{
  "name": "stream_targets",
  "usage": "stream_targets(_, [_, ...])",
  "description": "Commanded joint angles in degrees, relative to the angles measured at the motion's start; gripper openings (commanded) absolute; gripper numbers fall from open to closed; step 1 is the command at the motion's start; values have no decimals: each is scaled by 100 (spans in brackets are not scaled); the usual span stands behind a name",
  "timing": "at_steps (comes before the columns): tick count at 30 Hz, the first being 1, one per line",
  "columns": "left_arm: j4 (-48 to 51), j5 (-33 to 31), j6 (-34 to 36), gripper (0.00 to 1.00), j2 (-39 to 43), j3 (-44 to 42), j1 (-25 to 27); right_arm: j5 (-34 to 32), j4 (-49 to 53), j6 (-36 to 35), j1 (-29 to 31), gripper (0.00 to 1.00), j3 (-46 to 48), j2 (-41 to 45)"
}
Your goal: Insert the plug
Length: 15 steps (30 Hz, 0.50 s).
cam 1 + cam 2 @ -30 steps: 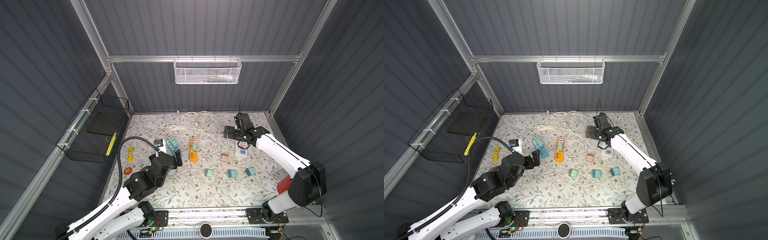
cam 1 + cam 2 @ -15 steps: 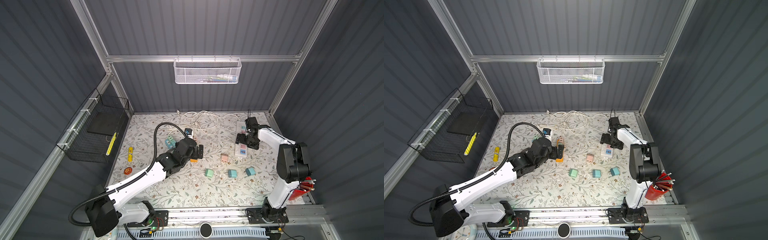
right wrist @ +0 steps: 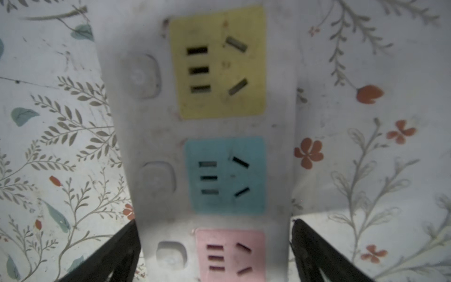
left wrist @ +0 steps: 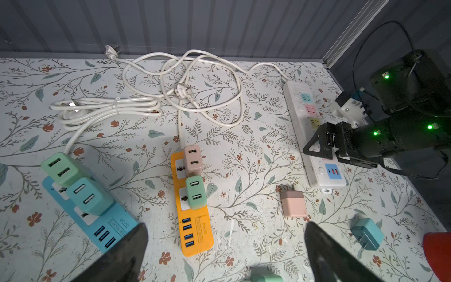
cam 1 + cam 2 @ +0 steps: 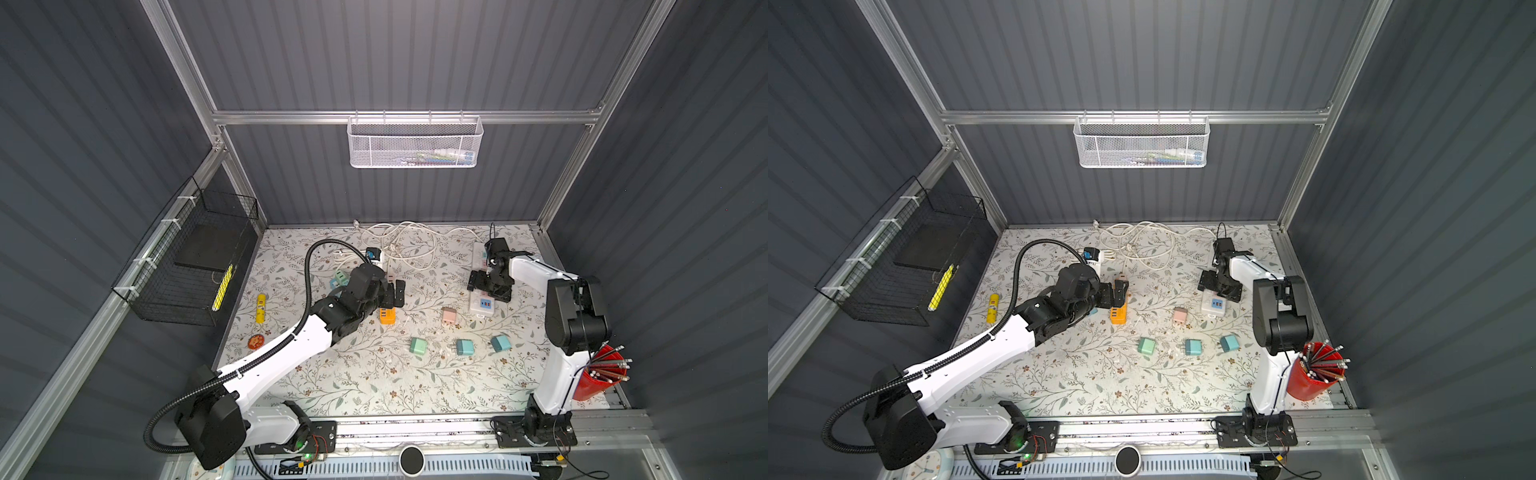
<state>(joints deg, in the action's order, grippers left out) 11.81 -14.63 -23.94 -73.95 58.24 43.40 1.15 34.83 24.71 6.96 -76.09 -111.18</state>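
Since a second ago the left gripper (image 5: 395, 293), fingers wide open and empty, is reaching in from 8 o'clock to above the orange power strip (image 5: 387, 316). The right gripper (image 5: 490, 286) is straddling the white power strip (image 5: 482, 306) at 2 o'clock, fingers spread beside its edges. The pink plug (image 5: 449, 316) is lying loose at that strip's 8 o'clock.
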Motion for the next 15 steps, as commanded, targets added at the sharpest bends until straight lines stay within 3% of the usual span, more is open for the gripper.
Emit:
stream_targets(1, [-151,191,133,100,21,-62,-77,0,-11,-93,112,88,-72,-84])
stream_targets(6, [-157,198,247,100,26,-71,-128,-192,8,-240,642,81,-211,-268])
stream_targets(15, [-72,299,124,100,272,-282,-136,-116,-77,116,1427,79,-63,-214])
